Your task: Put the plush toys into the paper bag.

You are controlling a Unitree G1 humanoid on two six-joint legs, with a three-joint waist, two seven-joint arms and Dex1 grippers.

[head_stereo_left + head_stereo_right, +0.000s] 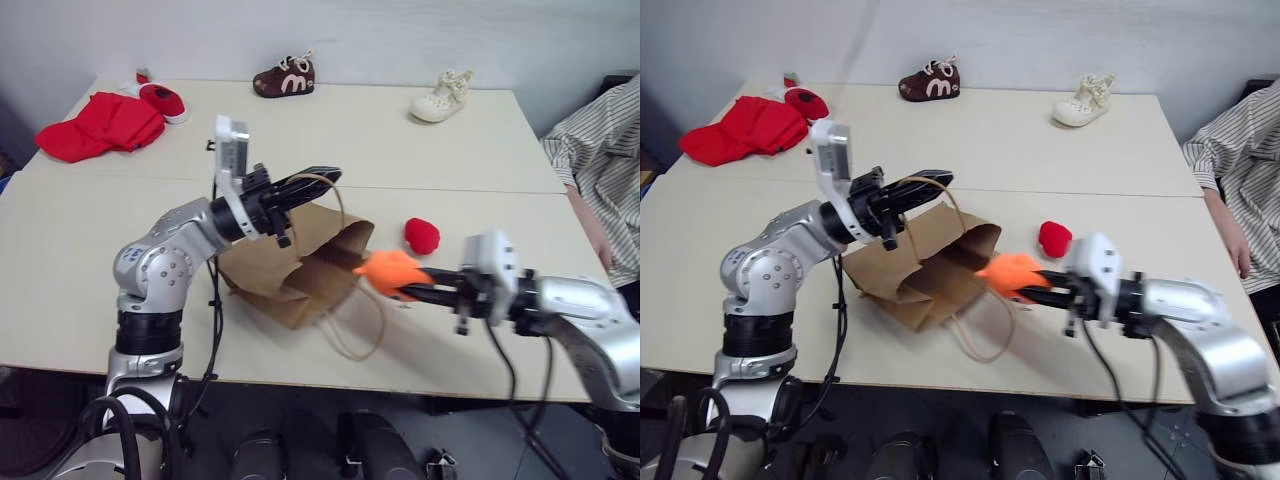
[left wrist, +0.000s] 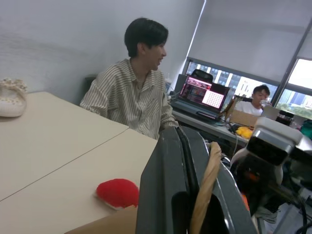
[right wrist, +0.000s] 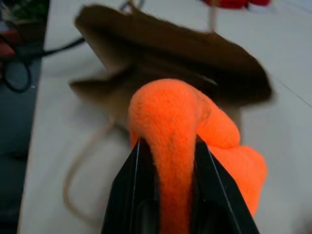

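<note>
Nothing bagged yet. Right gripper (image 1: 418, 290) grasps the orange toy (image 1: 390, 271) at the mouth of the paper bag (image 1: 290, 270); left gripper (image 1: 318, 177) is shut with one bag handle (image 2: 204, 187) looped over its fingers, lifting the mouth. Red toy (image 1: 421, 235) lies on the table (image 1: 90, 290) just beside the bag. Two toys, one bag; both left to go in.

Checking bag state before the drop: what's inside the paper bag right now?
The paper bag lies on its side, mouth toward the right gripper, which holds the orange plush toy just outside. The opening looks dark; nothing visible inside, deeper interior hidden. The red plush toy sits on the table.
</note>
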